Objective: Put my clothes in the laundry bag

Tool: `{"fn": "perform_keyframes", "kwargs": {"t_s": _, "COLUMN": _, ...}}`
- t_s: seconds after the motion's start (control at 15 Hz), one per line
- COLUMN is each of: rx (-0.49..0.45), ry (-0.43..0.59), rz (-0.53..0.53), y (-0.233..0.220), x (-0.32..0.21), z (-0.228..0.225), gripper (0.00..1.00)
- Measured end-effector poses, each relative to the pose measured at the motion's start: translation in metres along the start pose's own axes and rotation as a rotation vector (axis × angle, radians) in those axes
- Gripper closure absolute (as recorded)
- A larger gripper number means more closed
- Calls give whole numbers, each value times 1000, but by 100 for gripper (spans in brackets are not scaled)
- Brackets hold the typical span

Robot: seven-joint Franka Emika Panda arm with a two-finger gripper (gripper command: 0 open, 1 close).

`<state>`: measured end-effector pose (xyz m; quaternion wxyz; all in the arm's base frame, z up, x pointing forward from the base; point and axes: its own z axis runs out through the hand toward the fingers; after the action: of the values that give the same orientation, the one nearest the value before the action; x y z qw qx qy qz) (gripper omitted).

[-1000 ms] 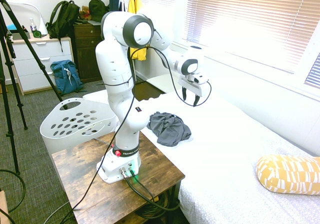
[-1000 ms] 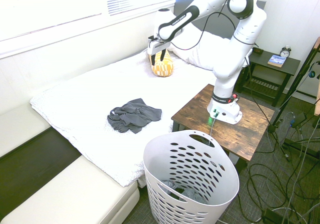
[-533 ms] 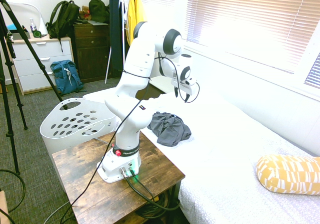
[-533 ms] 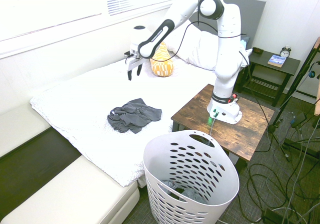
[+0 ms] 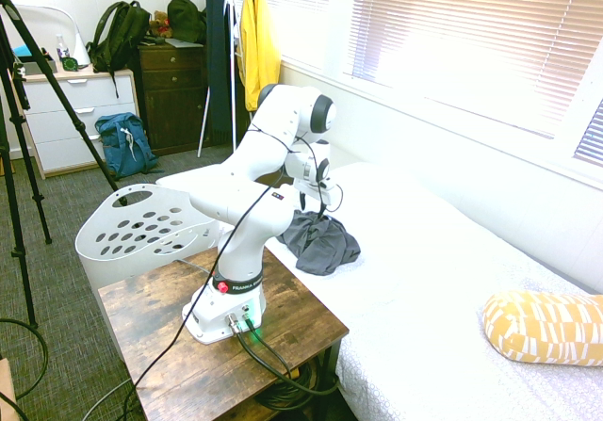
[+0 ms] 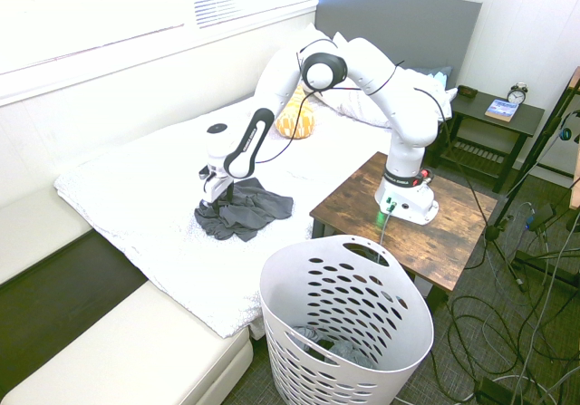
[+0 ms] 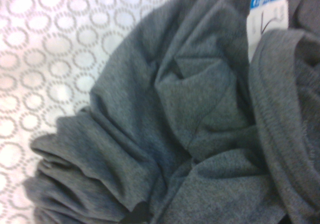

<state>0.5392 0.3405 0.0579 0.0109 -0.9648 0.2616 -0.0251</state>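
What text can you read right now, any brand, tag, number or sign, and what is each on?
"FRANKA", rest of the line too small: on the base of the robot arm.
"G...dwill", middle letters blurred, white on blue: on the tag of the grey garment.
Too small to read: print on the book, numerals on the alarm clock.

Three backpacks, one basket

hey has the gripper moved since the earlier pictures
Yes. In the second exterior view, the gripper has come down from beside the yellow patterned pillow to the grey garment on the bed.
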Motion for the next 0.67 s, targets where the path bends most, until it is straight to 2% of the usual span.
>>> {"fn": "perform_keyframes", "kwargs": {"t_s": 0.27, "rx": -97, "ry": 54, "rz": -71, "y": 16, "x": -13, "z": 47, "gripper": 0}}
{"fn": "perform_keyframes", "kwargs": {"t_s": 0.33, "rx": -113, "ry": 64, "rz": -90, "y": 17, "x": -21, "z": 56, "gripper": 100}}
{"fn": "perform_keyframes", "kwargs": {"t_s": 0.47, "rx": -120, "ry": 72, "rz": -111, "y": 12, "x": -31, "z": 63, "gripper": 100}}
{"fn": "perform_keyframes", "kwargs": {"t_s": 0.67, "rx": -105, "ry": 37, "rz": -87, "y": 13, "x": -25, "z": 63, "gripper": 100}}
